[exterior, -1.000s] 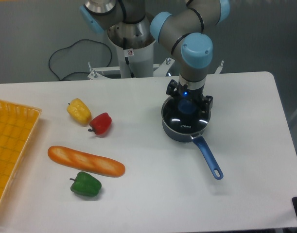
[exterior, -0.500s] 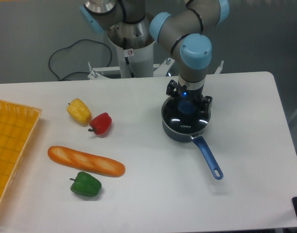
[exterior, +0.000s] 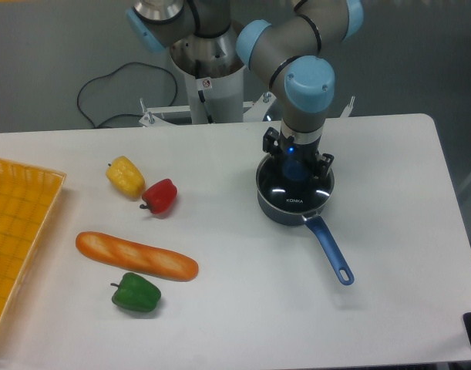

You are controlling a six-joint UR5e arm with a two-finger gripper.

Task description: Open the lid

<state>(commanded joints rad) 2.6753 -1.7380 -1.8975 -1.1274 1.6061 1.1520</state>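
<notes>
The lid [exterior: 295, 187] is a round glass disc with a metal rim and white "KONKA" lettering. It lies flat on the dark blue saucepan [exterior: 285, 210] at the table's centre right. Its blue centre knob [exterior: 297, 169] shows just under the tool. My gripper [exterior: 297, 163] points straight down over the knob. Its black fingers [exterior: 325, 163] stand apart on either side of the knob, so it looks open. The wrist leaves the fingertips in view. The saucepan's long blue handle [exterior: 331, 251] points toward the front right.
A yellow pepper [exterior: 125, 176] and a red pepper [exterior: 161, 196] lie at the left centre. A bread loaf [exterior: 136, 255] and a green pepper [exterior: 136, 292] lie nearer the front. An orange basket [exterior: 19, 231] is at the left edge. The robot base [exterior: 208, 85] stands behind.
The wrist and gripper have drifted a few pixels to the left over the knob. The lid and saucepan have not moved.
</notes>
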